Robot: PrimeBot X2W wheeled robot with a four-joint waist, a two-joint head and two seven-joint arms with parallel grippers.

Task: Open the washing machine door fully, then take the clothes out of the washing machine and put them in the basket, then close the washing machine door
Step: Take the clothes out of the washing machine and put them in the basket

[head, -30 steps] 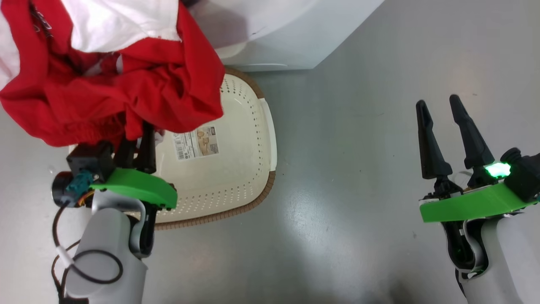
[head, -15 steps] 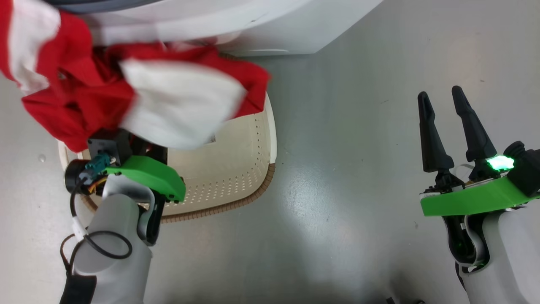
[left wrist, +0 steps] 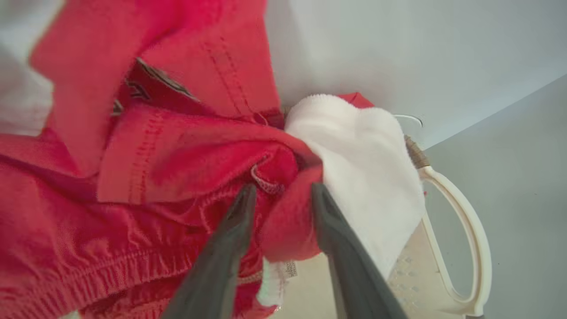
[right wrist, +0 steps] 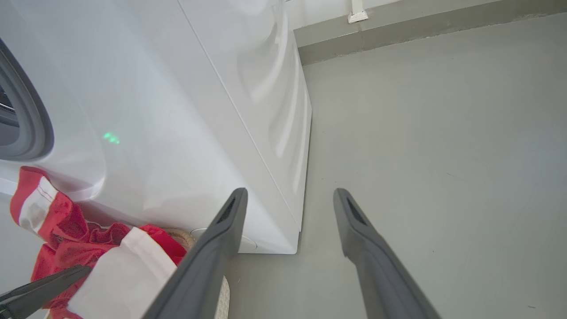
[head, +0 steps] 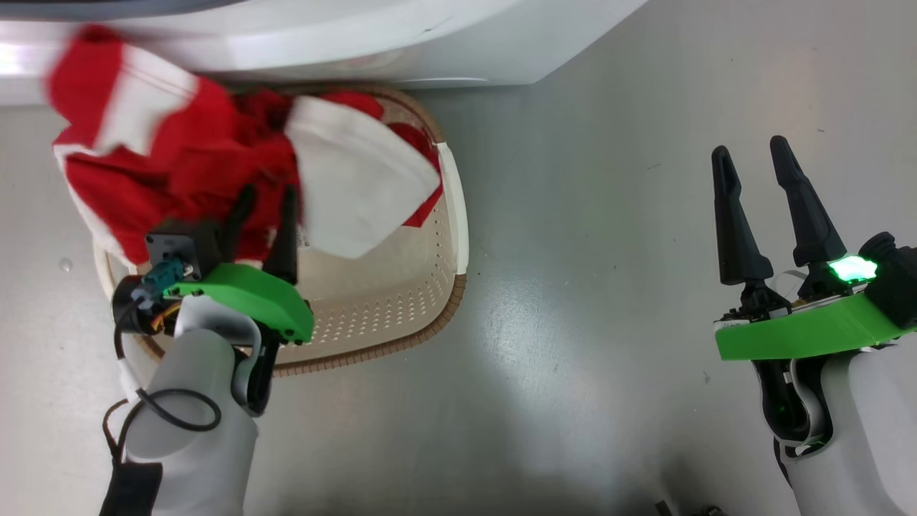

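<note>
The grey floor (head: pixel 609 215) spreads under everything. The washing machine (head: pixel 444 43) stands along the top edge of the head view as a white box; in the right wrist view its smooth white side (right wrist: pixel 177 110) runs back towards the wall, and part of its grey rubber ring (right wrist: pixel 31 119) shows at the left edge.

The basket (head: pixel 458 215) sits on the floor right at the foot of the machine, in front of the robot's left arm. Its cream perforated wall, brown woven-look rim and pale side handle (left wrist: pixel 469 248) are bare on the side towards the right arm.

The clothes (head: pixel 165 172) lie over the basket's far and left parts. A white panel hangs over the inside of the basket, and the red bulk spreads past the left rim. The upper left corner of the cloth is blurred, so how much of its weight rests in the basket cannot be told.

The left gripper (head: pixel 269 192) is over the basket with its jaws parted. In the left wrist view a red fold (left wrist: pixel 155 155) bulges between the two dark fingers (left wrist: pixel 221 261).

The right gripper (head: pixel 749 149) hangs well apart over bare floor, jaws spread wide and holding nothing
</note>
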